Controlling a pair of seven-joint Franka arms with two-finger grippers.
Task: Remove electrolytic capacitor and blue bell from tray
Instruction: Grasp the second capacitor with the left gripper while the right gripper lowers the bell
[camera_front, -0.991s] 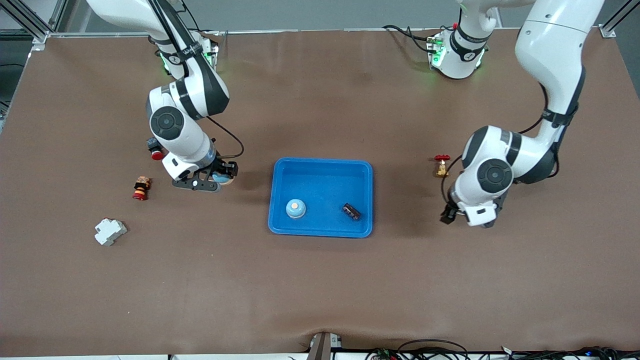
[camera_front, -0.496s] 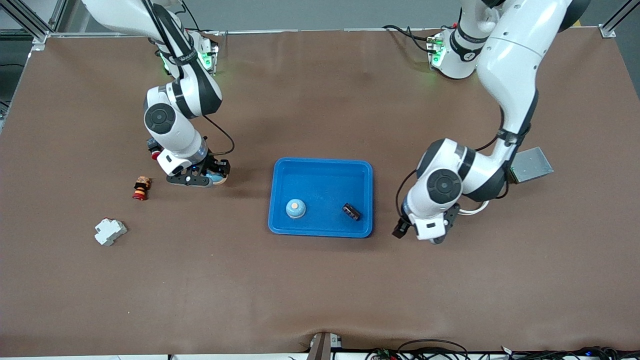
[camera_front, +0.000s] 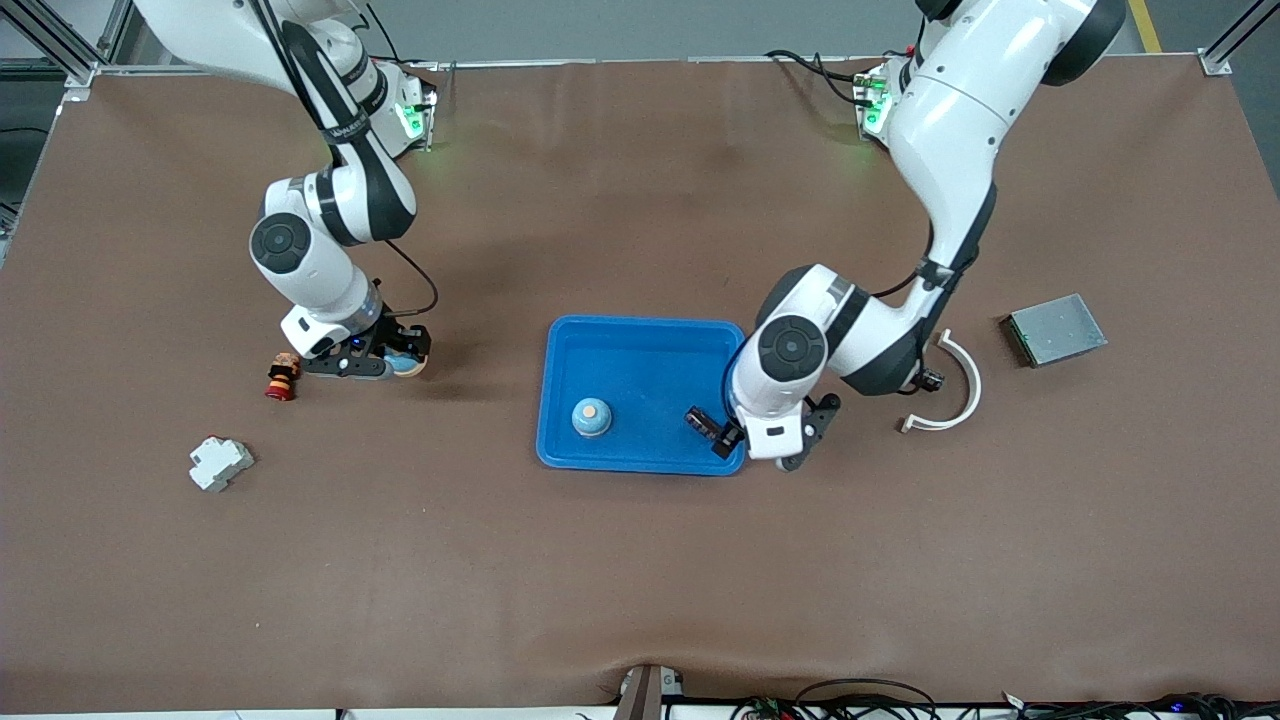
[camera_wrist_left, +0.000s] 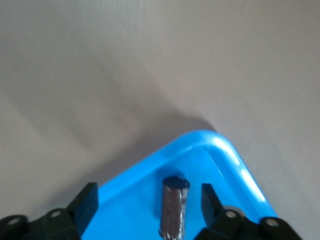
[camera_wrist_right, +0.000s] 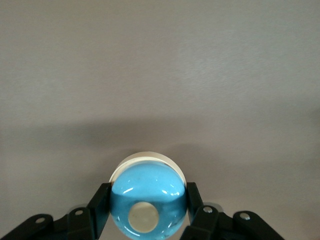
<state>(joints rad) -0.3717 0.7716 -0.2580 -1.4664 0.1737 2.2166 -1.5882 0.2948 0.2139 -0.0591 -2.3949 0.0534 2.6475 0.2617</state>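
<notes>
The left end effector (camera_front: 722, 437) hangs over the corner of the shallow bright-blue rectangular plastic tray (camera_front: 640, 340) nearest the front camera at the left arm's end, its black fingers (camera_wrist_left: 86, 203) spread wide on either side of the dark, metallic cylindrical electrolytic capacitor (camera_wrist_left: 174, 207), which lies on the tray floor and is not yet gripped. The right end effector (camera_wrist_right: 148, 212) is clenched on a glossy light-blue dome-shaped bell with a cream button (camera_wrist_right: 148, 201), held low over the brown tabletop (camera_front: 640, 560) well apart from the tray, toward the right arm's end. A second round blue bell with a cream button (camera_front: 591, 416) sits inside the tray, beside the capacitor. A small red-and-brown stacked part (camera_front: 283, 376) stands just beside the right end effector. The risk lies with the capacitor: it sits close to the tray's raised rim, so a finger could strike the wall on the way down, and a smooth cylinder may roll or squirt out if the jaws close off-centre.
</notes>
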